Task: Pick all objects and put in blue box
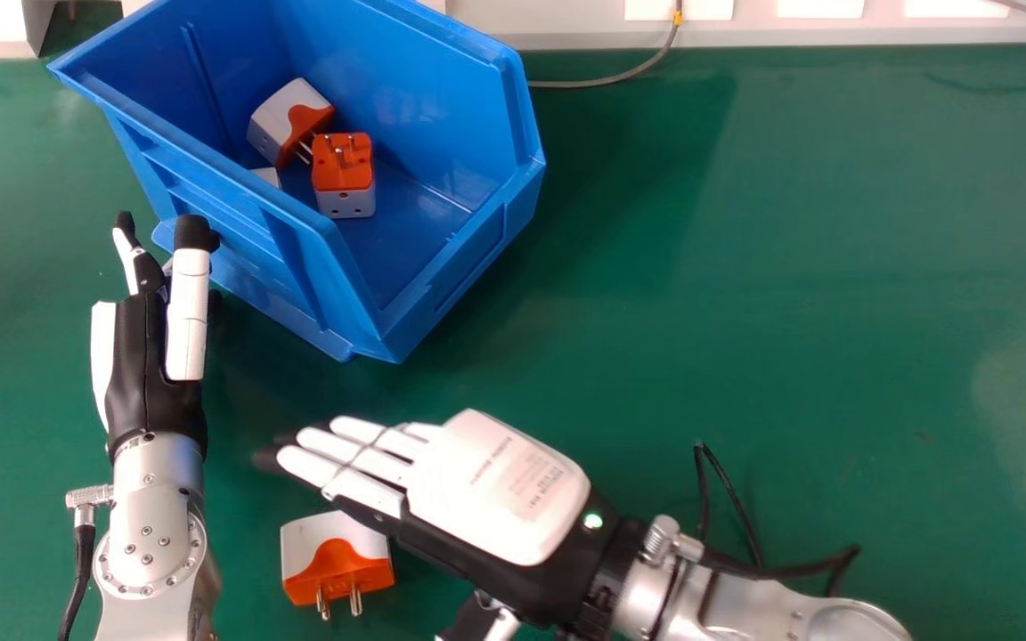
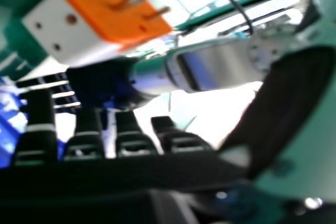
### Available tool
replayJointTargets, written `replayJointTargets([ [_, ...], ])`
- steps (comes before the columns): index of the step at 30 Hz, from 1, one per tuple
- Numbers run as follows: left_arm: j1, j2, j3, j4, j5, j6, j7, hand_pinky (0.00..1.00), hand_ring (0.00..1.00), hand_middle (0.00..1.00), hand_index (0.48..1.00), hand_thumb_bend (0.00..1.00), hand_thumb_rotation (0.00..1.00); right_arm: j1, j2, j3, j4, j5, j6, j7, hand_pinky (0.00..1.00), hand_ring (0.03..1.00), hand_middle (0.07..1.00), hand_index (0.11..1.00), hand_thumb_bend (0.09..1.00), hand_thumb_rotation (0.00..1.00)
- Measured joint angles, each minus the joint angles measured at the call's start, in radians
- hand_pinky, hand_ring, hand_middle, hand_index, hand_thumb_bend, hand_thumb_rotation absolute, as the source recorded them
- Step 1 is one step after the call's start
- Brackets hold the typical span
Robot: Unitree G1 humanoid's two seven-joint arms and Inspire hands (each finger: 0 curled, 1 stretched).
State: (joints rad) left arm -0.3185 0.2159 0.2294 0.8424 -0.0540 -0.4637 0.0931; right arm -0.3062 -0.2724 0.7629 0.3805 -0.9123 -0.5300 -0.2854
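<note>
Adapter, prongs toward the robot, long axis crosswise, right fingers straight, slightly spread

Bright light fills the head view, though its source is out of sight. The blue box throws a soft shadow rightward across the surface, which carries a pale sheen. Highlights gleam on the left forearm. In the right hand view, blown-out white glare backs near-black foreground shapes.
</note>
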Motion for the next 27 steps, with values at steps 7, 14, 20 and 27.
replayJointTargets([
  [7,-0.003,-0.004,0.002,-0.002,-0.005,0.008,0.000,0.85,0.90,0.87,0.945,1.00,1.00,-0.001,0.036,-0.003,-0.073,-0.036,0.127,0.142,0.75,0.930,0.945,0.939,0.921,0.36],
  [14,-0.008,-0.007,0.003,-0.002,-0.006,0.013,0.003,0.85,0.90,0.87,0.945,0.99,1.00,0.005,0.064,0.020,-0.136,-0.082,0.274,0.322,0.73,0.897,0.918,0.900,0.927,0.34],
  [20,-0.011,-0.009,0.005,-0.001,-0.006,0.017,0.005,0.85,0.90,0.86,0.944,0.99,1.00,0.022,0.066,0.060,-0.147,-0.126,0.257,0.271,0.68,0.818,0.843,0.806,0.917,0.30],
  [27,-0.012,-0.010,0.006,-0.001,-0.007,0.018,0.008,0.85,0.90,0.86,0.942,0.99,1.00,0.022,0.056,0.078,-0.068,-0.155,0.188,0.142,0.58,0.700,0.746,0.712,0.809,0.11],
])
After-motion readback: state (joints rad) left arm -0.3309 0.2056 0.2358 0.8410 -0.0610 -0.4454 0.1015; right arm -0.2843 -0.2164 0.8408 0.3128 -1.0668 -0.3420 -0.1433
